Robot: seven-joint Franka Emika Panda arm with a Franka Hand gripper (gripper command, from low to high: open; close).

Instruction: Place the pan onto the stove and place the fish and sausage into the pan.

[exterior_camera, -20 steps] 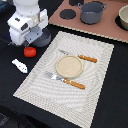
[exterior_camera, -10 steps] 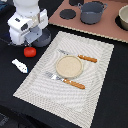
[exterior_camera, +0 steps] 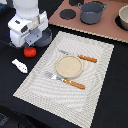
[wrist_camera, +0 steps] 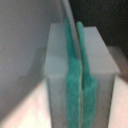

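Observation:
My gripper [exterior_camera: 35, 40] hangs low over the dark table at the exterior view's left. The small round pan [exterior_camera: 46, 37] sits right under it, mostly hidden by the white hand. In the wrist view the green pads [wrist_camera: 72, 85] are pressed together with a thin grey edge of the pan [wrist_camera: 71, 22] between their tips. The red sausage [exterior_camera: 30, 51] lies on the table just beside the gripper. The white fish [exterior_camera: 20, 65] lies a little nearer the front. The pinkish-brown stove [exterior_camera: 107, 31] with a dark burner disc [exterior_camera: 66, 14] is at the back.
A larger grey pot [exterior_camera: 92, 12] with two handles stands on the stove, and a beige bowl [exterior_camera: 123, 17] is at its right end. A striped placemat [exterior_camera: 95, 75] holds a round plate [exterior_camera: 69, 66] and two orange-handled utensils [exterior_camera: 87, 59].

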